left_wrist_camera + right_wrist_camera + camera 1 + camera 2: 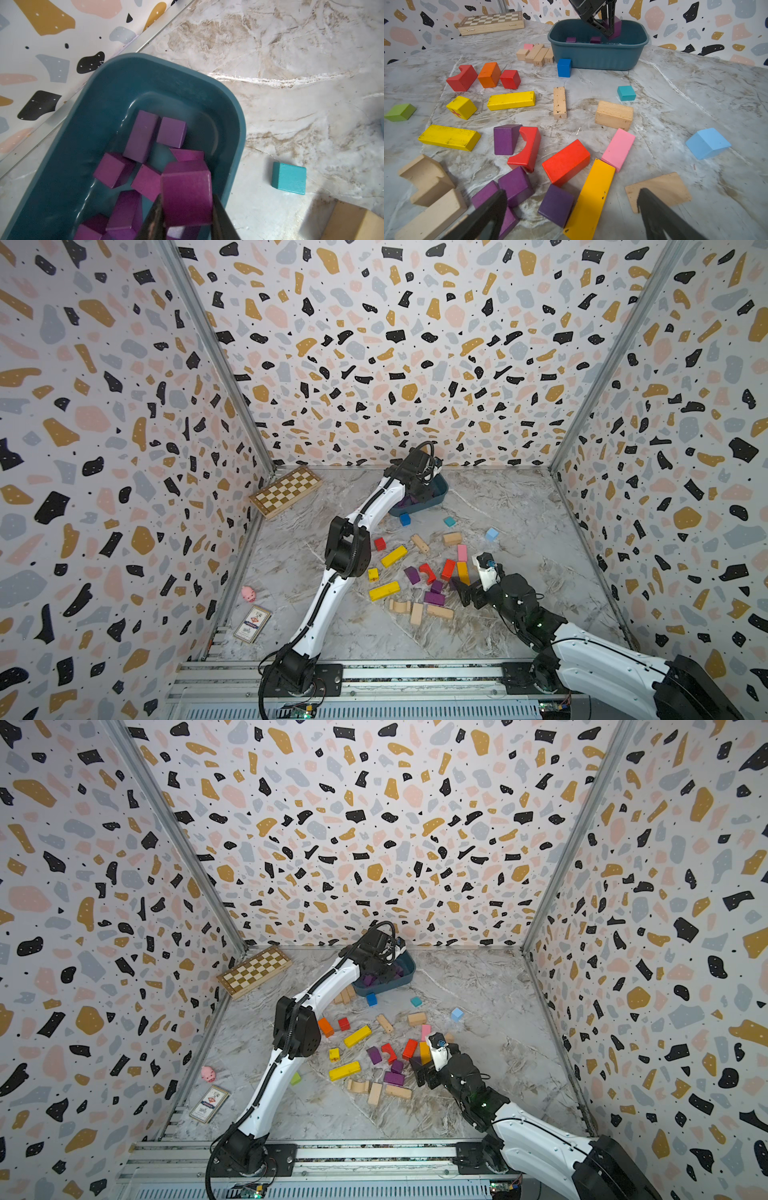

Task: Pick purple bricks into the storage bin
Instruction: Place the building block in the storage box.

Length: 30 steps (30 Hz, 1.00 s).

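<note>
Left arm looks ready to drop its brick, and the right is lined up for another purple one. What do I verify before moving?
1. Grip of left end effector on the held purple brick: ok, shut on it.
2. That brick above the inside of the storage bin: ok.
3. Room in the bin: ok, bare floor shows between the bricks there.
4. The right end effector open: ok, jaws wide.
5. The nearest purple brick free on both sides: not ok, it appears to lie against the orange bar.
6. Arms apart: ok in both top views.
</note>
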Available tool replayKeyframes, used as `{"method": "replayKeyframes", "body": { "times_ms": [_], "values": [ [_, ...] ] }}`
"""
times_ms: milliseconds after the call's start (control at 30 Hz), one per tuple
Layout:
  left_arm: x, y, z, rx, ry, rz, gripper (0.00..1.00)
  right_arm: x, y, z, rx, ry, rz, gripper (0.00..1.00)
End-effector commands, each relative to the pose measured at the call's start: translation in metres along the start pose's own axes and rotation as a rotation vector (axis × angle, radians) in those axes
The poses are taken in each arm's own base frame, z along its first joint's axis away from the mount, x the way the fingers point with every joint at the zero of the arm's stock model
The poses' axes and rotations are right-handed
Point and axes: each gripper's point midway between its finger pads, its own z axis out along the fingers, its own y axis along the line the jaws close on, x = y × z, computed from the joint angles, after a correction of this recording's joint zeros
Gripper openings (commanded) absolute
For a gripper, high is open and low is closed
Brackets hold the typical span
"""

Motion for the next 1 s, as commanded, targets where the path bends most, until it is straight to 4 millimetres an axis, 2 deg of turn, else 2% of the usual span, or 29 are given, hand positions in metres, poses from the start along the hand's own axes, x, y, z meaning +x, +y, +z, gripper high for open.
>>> {"method": "replayKeyframes", "body": {
  "times_ms": [0,333,400,667,833,967],
  "values": [
    [-0.006,-0.006,0.000,0.020,-0.025,0.002,0.14,-0.012,0.002,0.000,-0.008,-0.035,-0.005,1.00],
    [-0.008,-0.006,-0.004,0.017,-0.033,0.014,0.38,-0.012,0.003,0.001,-0.010,-0.032,-0.006,1.00],
    [-0.009,-0.006,-0.005,0.014,-0.037,0.017,0.47,-0.011,0.003,0.001,-0.012,-0.030,-0.007,1.00],
    [-0.013,-0.003,-0.012,-0.002,-0.040,0.023,0.70,-0.012,0.003,0.001,-0.012,-0.032,-0.008,1.00],
    [-0.023,0.004,-0.034,-0.052,-0.063,0.038,1.00,-0.012,0.004,0.001,-0.014,-0.032,-0.007,1.00],
    [-0.033,0.012,-0.066,-0.100,-0.099,0.027,0.99,-0.012,0.003,0.001,-0.013,-0.033,-0.007,1.00]
  ]
}}
